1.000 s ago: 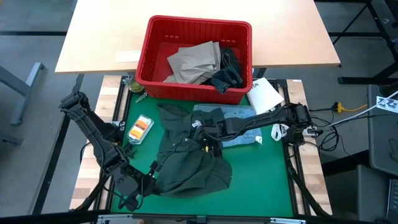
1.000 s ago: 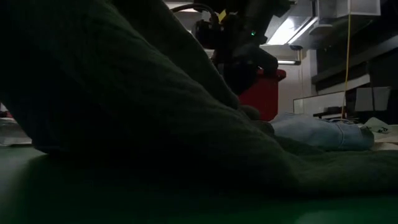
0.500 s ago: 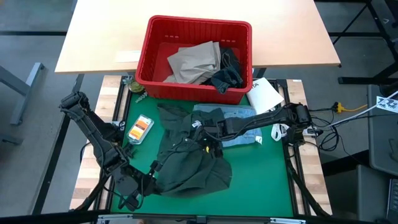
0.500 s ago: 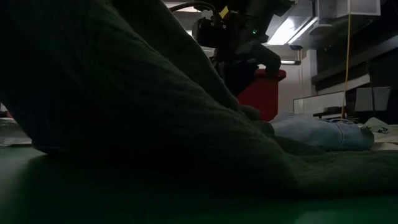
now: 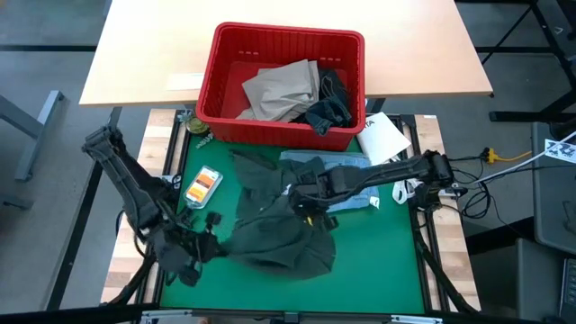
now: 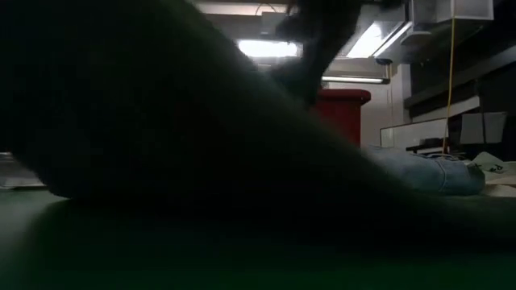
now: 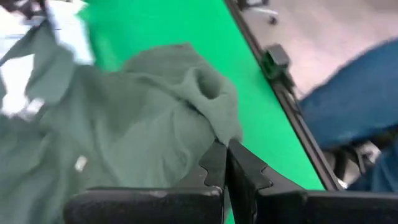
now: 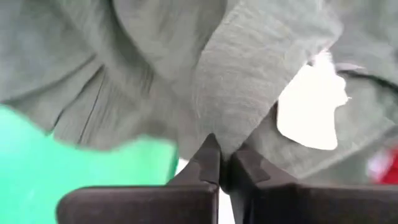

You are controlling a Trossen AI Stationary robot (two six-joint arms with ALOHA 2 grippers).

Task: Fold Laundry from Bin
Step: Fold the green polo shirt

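The green mat (image 5: 378, 256) is open toward the front right corner, but the dark green shirt (image 5: 279, 238) hogs the middle and the red bin (image 5: 281, 85) walls off the back.

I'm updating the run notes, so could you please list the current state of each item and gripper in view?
dark green garment: crumpled on the green mat, pinched by both grippers
left gripper: shut on its edge
right gripper: shut on a fold
light blue garment: lying flat, partly covered
red bin: upright, holding khaki trousers and jeans
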